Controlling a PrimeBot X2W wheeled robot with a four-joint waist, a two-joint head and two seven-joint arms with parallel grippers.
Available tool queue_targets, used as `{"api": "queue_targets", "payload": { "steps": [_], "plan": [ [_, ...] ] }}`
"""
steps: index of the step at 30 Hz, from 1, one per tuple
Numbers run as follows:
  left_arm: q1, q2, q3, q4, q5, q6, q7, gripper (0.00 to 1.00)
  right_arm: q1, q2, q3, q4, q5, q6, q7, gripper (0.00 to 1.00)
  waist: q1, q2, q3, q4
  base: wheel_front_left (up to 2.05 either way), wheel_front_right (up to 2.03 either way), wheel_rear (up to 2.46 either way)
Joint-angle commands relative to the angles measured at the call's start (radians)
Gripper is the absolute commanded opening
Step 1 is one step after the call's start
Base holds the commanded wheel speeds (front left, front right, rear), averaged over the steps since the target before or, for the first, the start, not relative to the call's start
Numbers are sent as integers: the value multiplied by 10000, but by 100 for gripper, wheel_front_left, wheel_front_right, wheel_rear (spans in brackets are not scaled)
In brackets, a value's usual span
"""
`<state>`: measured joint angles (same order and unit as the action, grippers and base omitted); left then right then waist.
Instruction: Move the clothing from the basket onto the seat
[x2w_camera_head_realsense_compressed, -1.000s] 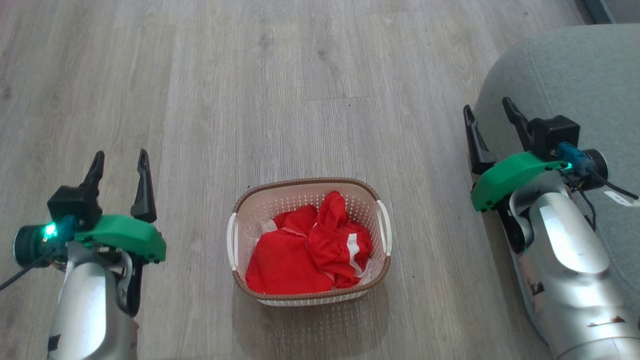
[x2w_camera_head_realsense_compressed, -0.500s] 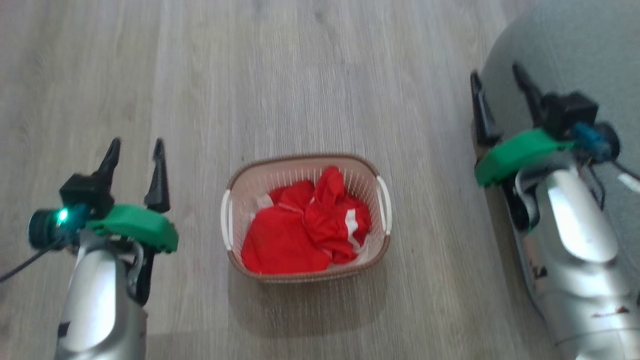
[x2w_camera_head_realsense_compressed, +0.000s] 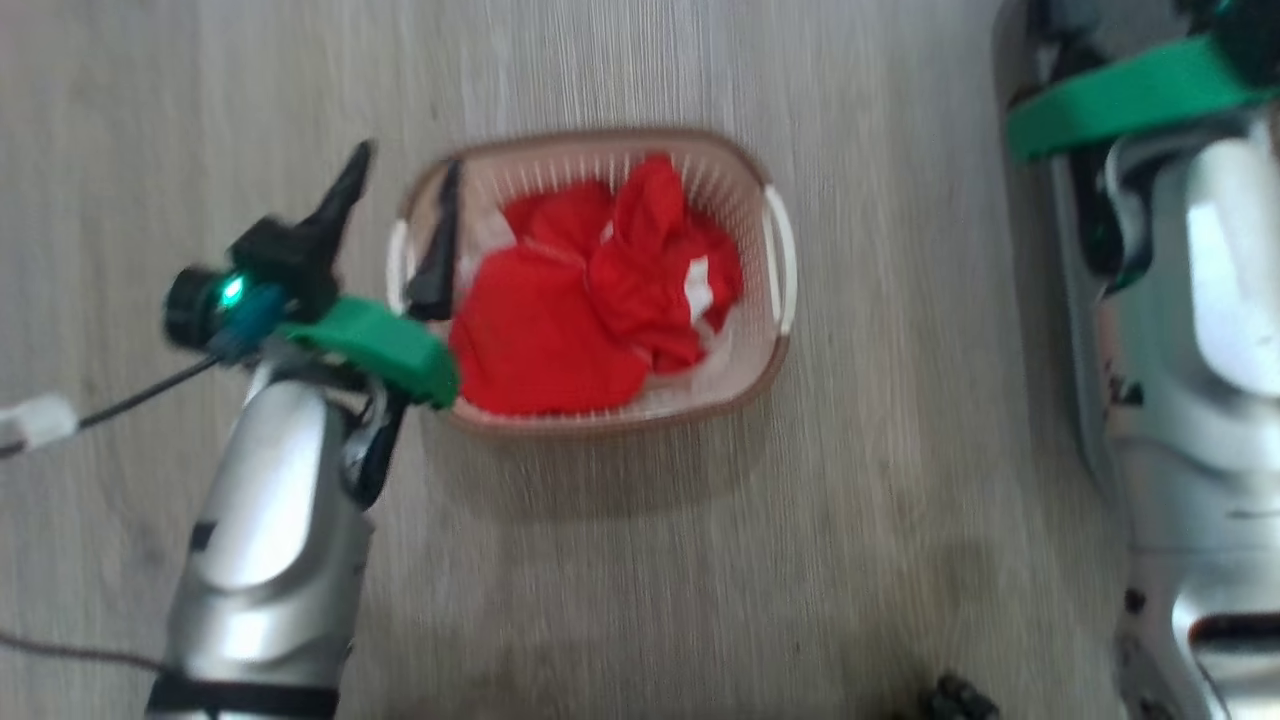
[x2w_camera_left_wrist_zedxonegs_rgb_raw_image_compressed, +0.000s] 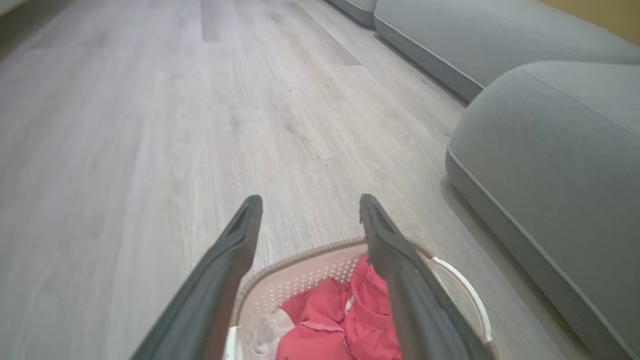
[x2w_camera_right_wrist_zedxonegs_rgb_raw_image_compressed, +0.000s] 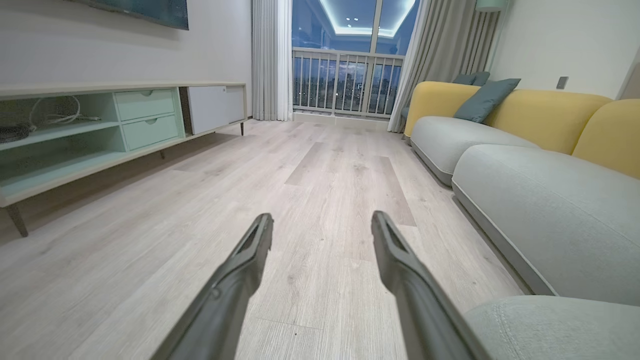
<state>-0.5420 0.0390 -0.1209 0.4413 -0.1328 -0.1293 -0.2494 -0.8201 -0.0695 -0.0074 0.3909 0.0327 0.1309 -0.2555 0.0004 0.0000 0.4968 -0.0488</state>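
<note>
On the wooden floor (x2w_camera_head_realsense_compressed: 900, 500), left of the grey seat (x2w_camera_left_wrist_zedxonegs_rgb_raw_image_compressed: 550, 160): one cream basket (x2w_camera_head_realsense_compressed: 600, 422), sitting upright and holding the red clothing (x2w_camera_head_realsense_compressed: 570, 310). Left gripper (x2w_camera_head_realsense_compressed: 408, 160) is hovering at its left rim, jaws wide, empty. Right gripper (x2w_camera_right_wrist_zedxonegs_rgb_raw_image_compressed: 321, 216) is pointing along the floor, jaws wide, empty.

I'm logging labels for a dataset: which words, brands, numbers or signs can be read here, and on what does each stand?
No text can be read.
The white tag: blurred, nothing legible.
The clothing: white stripes, no lettering seen.
The basket: no label seen.
The right forearm: dark marks, too blurred to tell.
</note>
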Motion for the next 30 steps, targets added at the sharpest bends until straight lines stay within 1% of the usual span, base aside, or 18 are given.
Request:
{"api": "queue_targets", "payload": {
  "steps": [1, 8, 10, 15, 20, 23, 26, 30],
  "plan": [
    [-242, 141, 89, -185, -72, -10, -124, 100, -277, 164, 102, -387, -74, -2, -63, 100, -4, 0, 1178, -130, 0, 0, 0],
    [-1489, 138, -1420, 823, -335, -12, -124, 100, -1138, 181, 9, -798, -335, -2, -63, 100, -4, 0, 2679, -324, 0, 0, 0],
    [-2046, 160, -1972, 1398, -499, -12, -124, 100, -1403, 186, 59, -1007, -377, -2, -63, 100, -4, 0, 3220, -507, 0, 0, 0],
    [-2996, 289, -2690, 2093, -644, -12, -124, 100, -1931, 190, 346, -1336, -126, -2, -63, 100, -4, 0, 4074, -919, 0, 0, 0],
    [-3672, 545, -3074, 2765, -703, -13, -124, 100, -2293, 191, 778, -1727, 335, -2, -63, 100, -4, 0, 4754, -1424, 0, 0, 0],
    [-4021, 722, -3067, 3175, -694, -13, -124, 100, -2420, 191, 990, -1968, 613, -2, -63, 100, -4, 0, 5071, -1727, 0, 0, 0],
    [-4222, 747, -3026, 3543, -603, -13, -124, 100, -2365, 192, 1048, -2109, 710, -2, -63, 100, -4, 0, 5139, -1877, 0, 0, 0],
    [-4437, 675, -2869, 3994, -508, 140, -124, 100, -2168, 192, 990, -2158, 742, -2, -63, 100, -4, 0, 5171, -1986, 0, 0, 0]
  ]
}}
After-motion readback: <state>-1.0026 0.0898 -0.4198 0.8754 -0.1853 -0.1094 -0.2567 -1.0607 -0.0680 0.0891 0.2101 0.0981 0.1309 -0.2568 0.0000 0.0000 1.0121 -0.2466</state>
